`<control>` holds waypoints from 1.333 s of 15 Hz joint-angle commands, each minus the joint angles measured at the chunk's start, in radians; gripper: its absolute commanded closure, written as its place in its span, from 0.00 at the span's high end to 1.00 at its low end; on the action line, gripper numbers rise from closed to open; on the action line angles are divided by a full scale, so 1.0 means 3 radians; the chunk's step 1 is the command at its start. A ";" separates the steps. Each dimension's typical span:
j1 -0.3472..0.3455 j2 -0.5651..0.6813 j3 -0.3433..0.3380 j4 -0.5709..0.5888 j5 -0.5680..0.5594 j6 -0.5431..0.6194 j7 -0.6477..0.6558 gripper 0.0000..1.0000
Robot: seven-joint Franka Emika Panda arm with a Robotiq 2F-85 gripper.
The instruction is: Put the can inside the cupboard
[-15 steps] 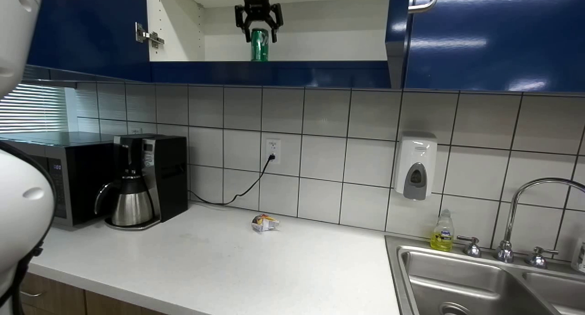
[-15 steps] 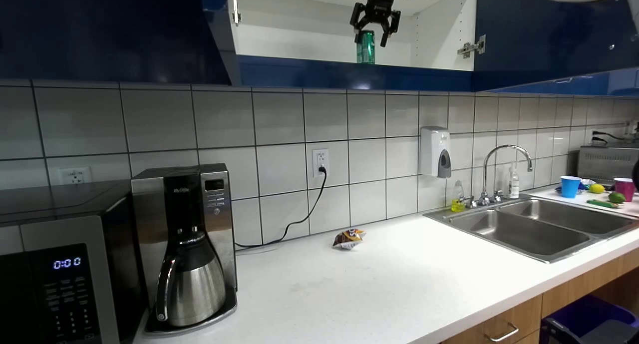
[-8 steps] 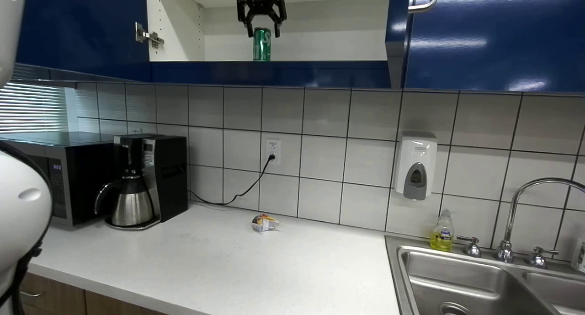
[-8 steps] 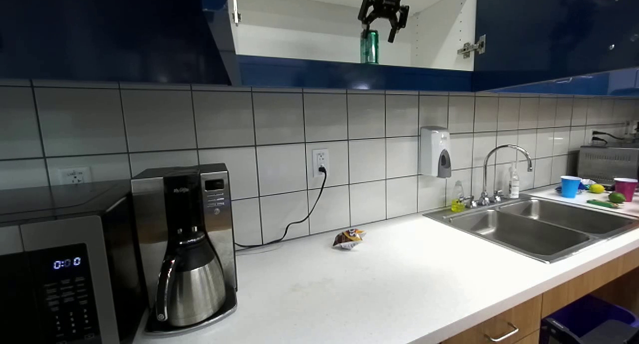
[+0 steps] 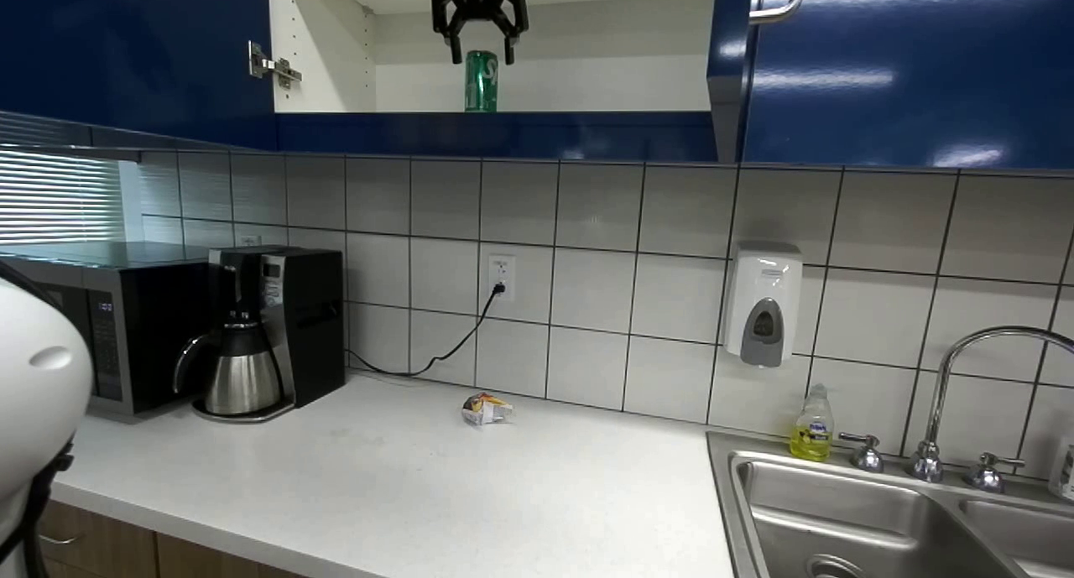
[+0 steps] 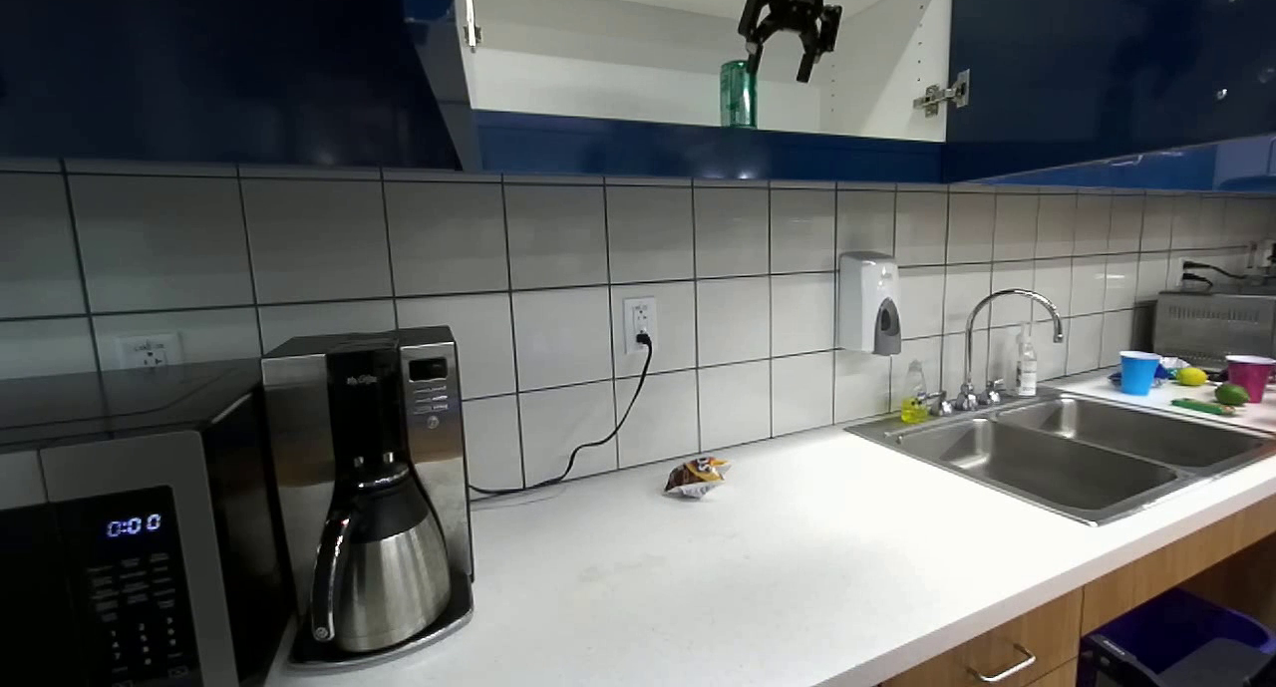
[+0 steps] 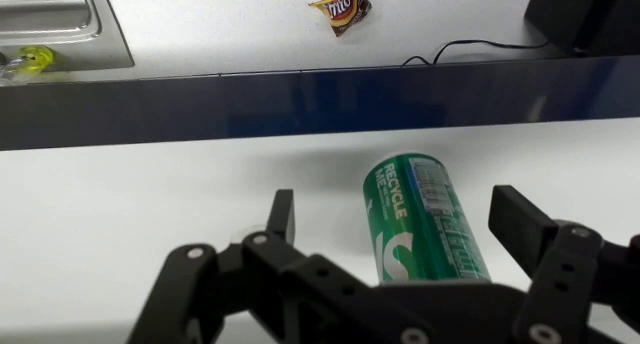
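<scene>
The green can point(image 5: 481, 87) stands upright on the white floor of the open cupboard point(image 5: 587, 133), near its front edge. It also shows in an exterior view point(image 6: 738, 94) and in the wrist view point(image 7: 420, 224), where its upper end is hidden behind the gripper body. The cupboard's blue front edge point(image 6: 598, 141) crosses the wrist view point(image 7: 350, 99) as a dark band. My gripper point(image 5: 483, 60) is open, with its fingers apart from the can. In an exterior view the gripper point(image 6: 779, 72) is above and to the right of the can. In the wrist view the fingers point(image 7: 392, 199) spread wide.
The open blue door point(image 5: 151, 49) hangs beside the cupboard. Below stand a coffee maker point(image 6: 369, 488), a black microwave point(image 6: 120, 547) and a snack bag point(image 6: 696, 476) on the white counter. A soap dispenser point(image 5: 763, 305) and a sink point(image 5: 831, 494) are at the side.
My gripper has moved away from the can, to the right in an exterior view. Its fingers no longer flank the can's top. The can shifted slightly, then stayed still.
</scene>
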 commanded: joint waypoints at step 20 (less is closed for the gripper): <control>0.0048 -0.2048 -0.0142 -0.2866 0.0147 0.0031 -0.0934 1.00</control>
